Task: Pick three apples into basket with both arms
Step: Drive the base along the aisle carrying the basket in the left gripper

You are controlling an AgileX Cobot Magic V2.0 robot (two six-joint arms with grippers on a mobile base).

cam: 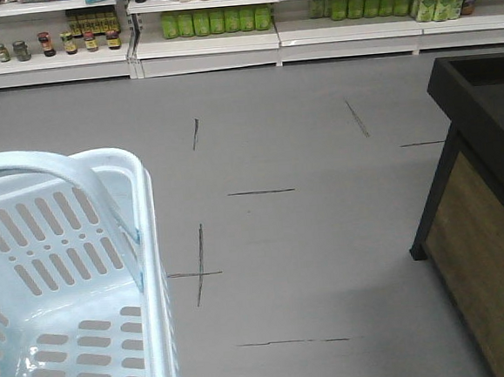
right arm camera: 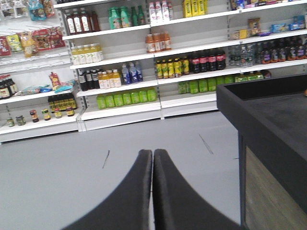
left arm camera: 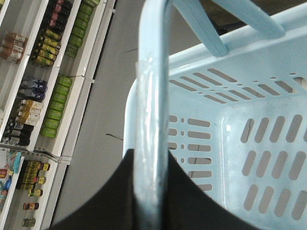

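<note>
The pale, bluish-white basket (cam: 65, 256) sits at the near left of the front view. Its walls are slotted, and one loop handle (cam: 50, 169) arches across its top. In the left wrist view, the left gripper (left arm camera: 150, 155) is clamped on that handle. Its black fingers (left arm camera: 105, 201) press against either side of the bar, which runs up between them above the basket's open inside.

Right of the basket, grey floor (cam: 301, 150) crossed by thin black line marks (cam: 201, 262) reaches back to the far store shelves (cam: 206, 44), which hold rows of green bottles (cam: 217, 21). The right gripper (right arm camera: 152, 155) is fully closed, its two fingers touching with nothing between them, and it hangs above the floor facing the shelves. At the near right stands a black-topped display stand (cam: 490, 222) with a wood-look side.
</note>
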